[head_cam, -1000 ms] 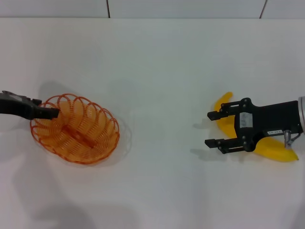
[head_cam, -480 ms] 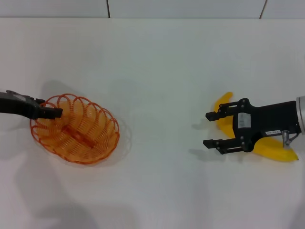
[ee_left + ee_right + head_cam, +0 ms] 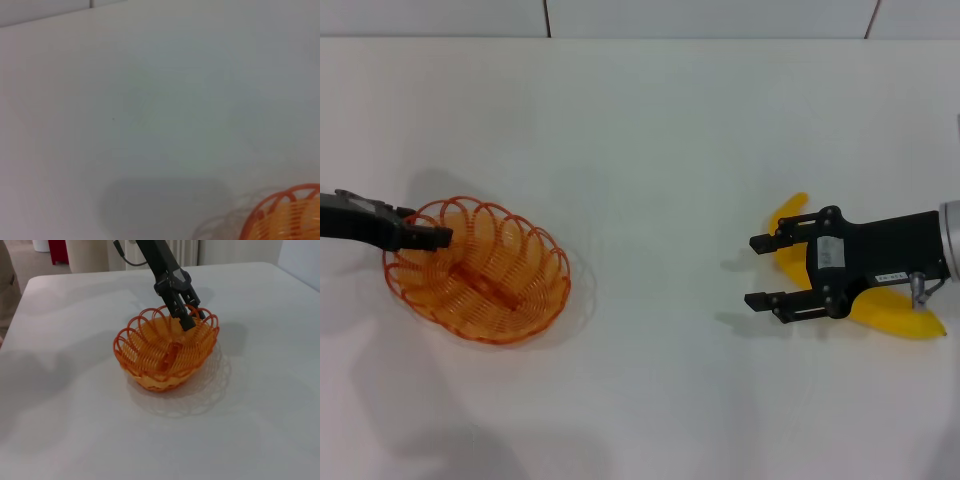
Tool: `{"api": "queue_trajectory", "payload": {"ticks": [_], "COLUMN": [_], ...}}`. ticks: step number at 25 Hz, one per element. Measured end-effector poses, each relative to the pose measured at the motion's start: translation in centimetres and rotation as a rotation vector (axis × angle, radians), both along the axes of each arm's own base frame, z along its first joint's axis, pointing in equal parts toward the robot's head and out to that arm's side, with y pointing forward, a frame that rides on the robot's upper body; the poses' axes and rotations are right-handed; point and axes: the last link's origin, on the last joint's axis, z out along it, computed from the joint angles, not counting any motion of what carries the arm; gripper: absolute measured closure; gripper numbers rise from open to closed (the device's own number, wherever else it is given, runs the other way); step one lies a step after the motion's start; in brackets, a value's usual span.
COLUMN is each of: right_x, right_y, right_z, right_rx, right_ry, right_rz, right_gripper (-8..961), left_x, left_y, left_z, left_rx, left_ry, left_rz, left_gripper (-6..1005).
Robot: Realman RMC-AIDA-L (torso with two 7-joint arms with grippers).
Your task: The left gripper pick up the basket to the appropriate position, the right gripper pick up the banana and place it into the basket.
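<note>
Head view: left gripper sits at the far-left rim of the basket, fingers open at the wire loops, on the white table. Right gripper hovers with jaws spread wide, over the banana lying at the table's right side, well apart from the basket.

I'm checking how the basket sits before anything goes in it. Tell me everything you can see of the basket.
The basket is a shallow oval of orange wire, see-through, with a looped, scalloped rim and coiled ribs running to a denser strip along its bottom. It sits upright on the white table, on the robot's left, with nothing in it. The left gripper reaches over its outer rim, fingertips at the loops; the right wrist view shows one inside the rim and one outside. Nothing else touches it.
</note>
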Motion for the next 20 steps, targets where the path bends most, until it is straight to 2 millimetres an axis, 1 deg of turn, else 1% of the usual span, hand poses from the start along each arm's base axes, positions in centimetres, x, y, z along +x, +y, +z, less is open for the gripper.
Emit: {"api": "queue_trajectory", "payload": {"ticks": [5,20], "right_x": [-0.03,-0.08], "right_y": [0.02,0.07], "right_z": [0.00,0.00], "right_rx": [0.000,0.000], "right_ry": [0.000,0.001], "right_rz": [0.000,0.000], "right_gripper": [252,251], "left_x": [-0.20,-0.27], "left_y": [-0.04,0.10], "left_z": [-0.45,-0.46], "left_rx": [-0.004,0.005], "left_ry": [-0.002,0.003], "left_rz": [0.005,0.003], "left_gripper": [396,439]}}
